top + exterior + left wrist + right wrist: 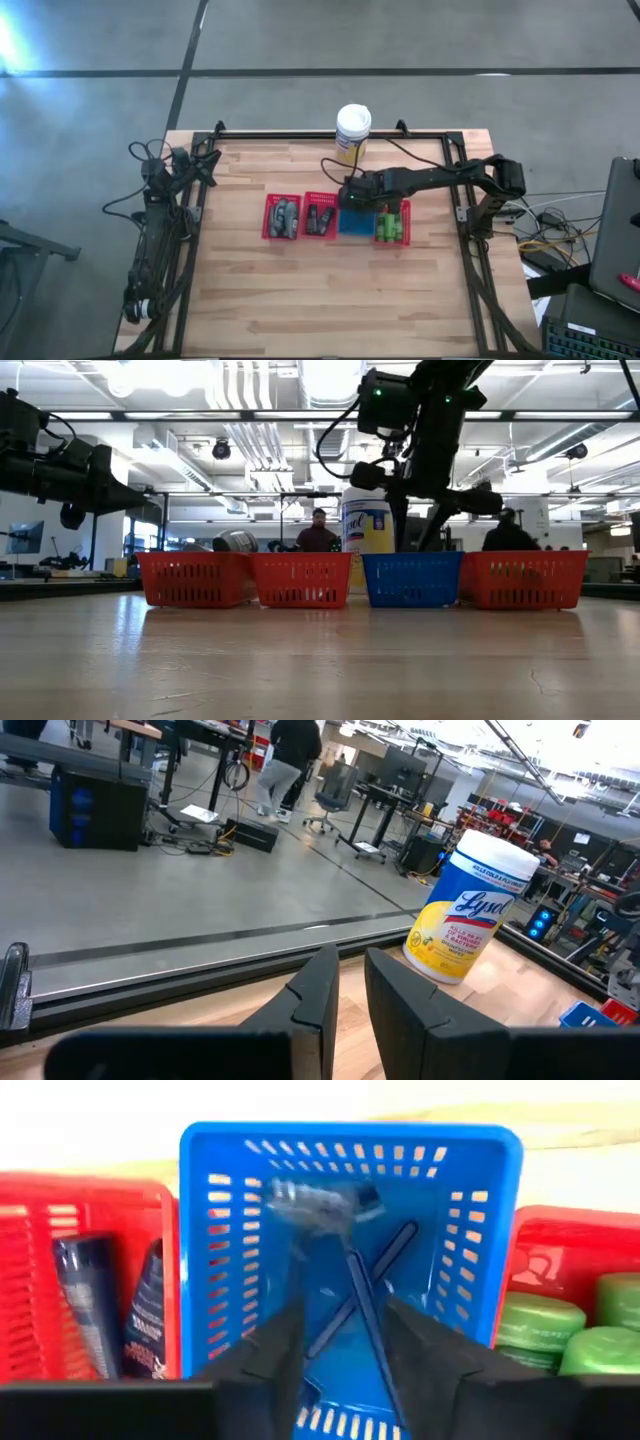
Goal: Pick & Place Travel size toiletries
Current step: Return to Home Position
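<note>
My right gripper (345,1345) hangs open, pointing down over the blue tray (352,226), which is third in a row of trays; it touches nothing. In that tray thin dark T-shaped sticks (362,1285) lie crossed on the floor, and one with a grey head (318,1204) looks blurred near the far wall. Black tubes (88,1295) lie in the red tray (320,219) to its left. Green bottles (540,1325) lie in the red tray (393,226) to its right. Grey bottles (284,215) fill the leftmost red tray. My left gripper (350,975) waits at the table's far left corner, its fingers a narrow gap apart.
A large white-lidded, yellow-labelled jar (352,133) stands at the far edge, just behind the trays and my right arm (430,180). The trays (300,580) sit side by side mid-table. Bare wood lies on the near half (320,300). People show in the room beyond (318,532).
</note>
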`<action>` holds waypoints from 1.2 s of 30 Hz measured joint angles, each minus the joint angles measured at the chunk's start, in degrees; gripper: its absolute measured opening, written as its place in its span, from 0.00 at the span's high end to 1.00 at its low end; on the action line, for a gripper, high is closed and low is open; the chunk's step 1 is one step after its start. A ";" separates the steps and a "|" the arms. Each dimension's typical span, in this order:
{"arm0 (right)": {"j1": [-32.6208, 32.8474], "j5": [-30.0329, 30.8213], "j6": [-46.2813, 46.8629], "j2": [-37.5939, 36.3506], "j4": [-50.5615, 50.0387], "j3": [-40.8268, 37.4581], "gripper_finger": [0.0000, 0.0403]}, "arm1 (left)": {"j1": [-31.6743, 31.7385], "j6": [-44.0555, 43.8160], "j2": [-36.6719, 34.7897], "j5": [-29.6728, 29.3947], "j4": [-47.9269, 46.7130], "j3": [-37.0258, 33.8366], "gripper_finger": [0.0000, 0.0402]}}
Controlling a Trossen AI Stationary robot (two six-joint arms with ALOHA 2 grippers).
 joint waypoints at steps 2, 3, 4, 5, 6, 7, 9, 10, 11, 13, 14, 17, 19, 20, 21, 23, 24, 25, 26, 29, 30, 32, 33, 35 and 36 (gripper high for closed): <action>0.41 -0.44 -1.50 -0.19 -0.61 0.73 0.63 | 0.00 0.00 0.00 0.00 -0.01 0.00 0.86; 0.88 -0.03 -3.05 -0.50 -0.68 1.44 0.61 | 0.00 0.00 0.00 -0.02 -0.01 0.00 0.86; 1.57 1.01 -5.05 -1.05 -0.77 2.30 0.58 | 0.00 0.00 0.00 -0.02 0.01 0.00 0.86; 2.40 2.28 -7.89 -1.92 -0.95 3.26 0.55 | 0.00 0.00 0.00 0.00 -0.01 0.00 0.86; 3.31 3.48 -10.76 -2.94 -1.18 4.09 0.53 | 0.00 -0.01 0.00 -0.01 -0.01 -0.02 0.86; 4.48 4.54 -13.18 -4.02 -1.36 5.03 0.51 | 0.00 0.00 0.00 0.00 -0.01 0.00 0.86; 6.48 5.01 -16.11 -6.67 -0.44 5.86 0.48 | 0.00 0.00 0.00 -0.01 -0.01 0.00 0.86; 7.47 4.09 -17.98 -8.28 0.68 5.62 0.47 | 0.00 0.00 0.02 -0.02 0.01 0.00 0.86; 8.20 1.78 -20.07 -10.06 3.61 4.76 0.47 | 0.00 0.00 0.04 0.00 -0.01 0.00 0.86; 9.24 -2.66 -22.93 -14.23 10.24 1.33 0.48 | 0.00 -0.02 0.06 -0.02 -0.01 0.00 0.86; 9.50 -3.75 -23.93 -16.22 13.57 -0.77 0.49 | 0.00 0.00 0.14 0.00 -0.01 -0.01 0.86; 8.19 -0.06 -25.99 -22.08 21.44 -7.12 0.53 | 0.00 -0.02 0.19 0.01 -0.01 0.00 0.86; 6.72 5.26 -26.41 -25.82 26.34 -10.56 0.56 | 0.02 -0.01 0.20 -0.02 0.00 0.00 0.86; 6.17 7.50 -27.22 -27.58 28.54 -11.89 0.58 | 0.00 -0.02 0.22 0.00 -0.01 0.00 0.86; 5.76 9.01 -28.74 -29.48 29.52 -12.93 0.59 | 0.02 0.00 0.24 0.00 -0.01 0.00 0.86; 5.03 9.64 -33.48 -33.29 29.41 -14.50 0.62 | 0.02 0.00 0.24 0.00 -0.01 0.00 0.86; 4.83 9.47 -36.31 -34.98 29.08 -15.18 0.63 | 0.02 -0.01 0.24 -0.01 -0.01 -0.01 0.86; 4.72 9.41 -39.18 -36.65 28.86 -15.79 0.64 | 0.02 0.00 0.24 0.00 -0.01 0.00 0.86; 4.58 9.42 -41.68 -38.29 28.68 -16.42 0.65 | 0.02 0.00 0.23 0.00 -0.01 0.00 0.86; 4.42 9.74 -45.99 -42.65 28.67 -17.98 0.67 | 0.02 0.00 0.22 -0.02 -0.01 0.00 0.86; 4.44 9.60 -46.83 -43.99 28.49 -18.44 0.68 | 0.02 0.00 0.24 0.00 -0.01 -0.01 0.86; 4.57 8.94 -51.05 -46.88 26.48 -18.87 0.70 | 0.02 -0.01 0.22 -0.01 -0.01 0.00 0.86; 4.55 9.12 -52.87 -48.46 25.72 -19.26 0.70 | 0.01 -0.01 0.23 -0.01 -0.01 -0.01 0.86; 4.51 10.08 -57.31 -51.40 26.27 -19.86 0.72 | 0.02 -0.01 0.24 -0.02 -0.01 -0.02 0.86; 4.47 10.77 -59.57 -52.93 27.36 -20.55 0.73 | 0.00 -0.02 0.24 0.00 -0.01 0.00 0.86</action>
